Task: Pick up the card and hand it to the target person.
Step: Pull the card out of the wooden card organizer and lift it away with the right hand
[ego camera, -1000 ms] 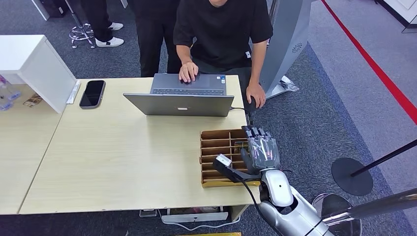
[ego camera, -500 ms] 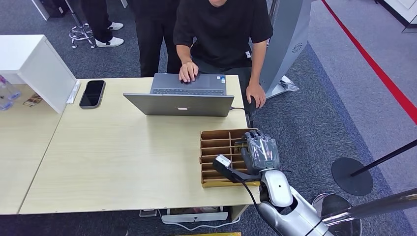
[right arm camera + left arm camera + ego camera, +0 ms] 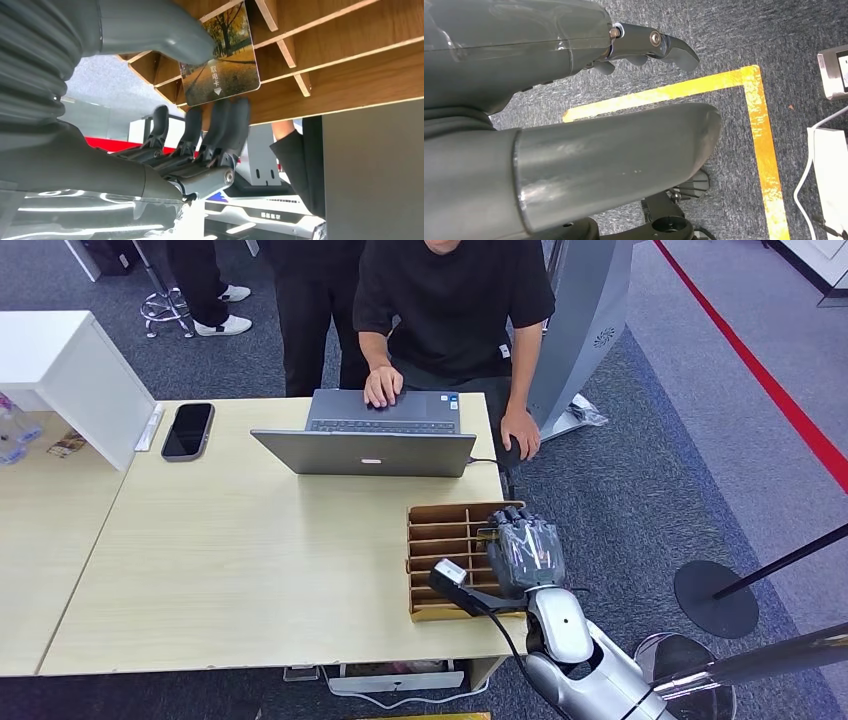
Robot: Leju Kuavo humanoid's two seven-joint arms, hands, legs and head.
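The card, printed with an autumn tree scene, stands in a slot of the wooden divider box. My right hand pinches it, thumb on the printed face and fingers behind its edge. From the head view, that right hand hovers over the right side of the box near the table's right front corner. A person in a black shirt stands behind the table, one hand on the laptop. My left hand hangs over the carpet and holds nothing.
A black phone lies at the back left of the table, beside a white box. Another person's legs stand farther back. A black stand base and a red floor line are to the right.
My right hand's fingers have curled down a little toward the box and the wrist has shifted slightly left. Nothing else has moved.
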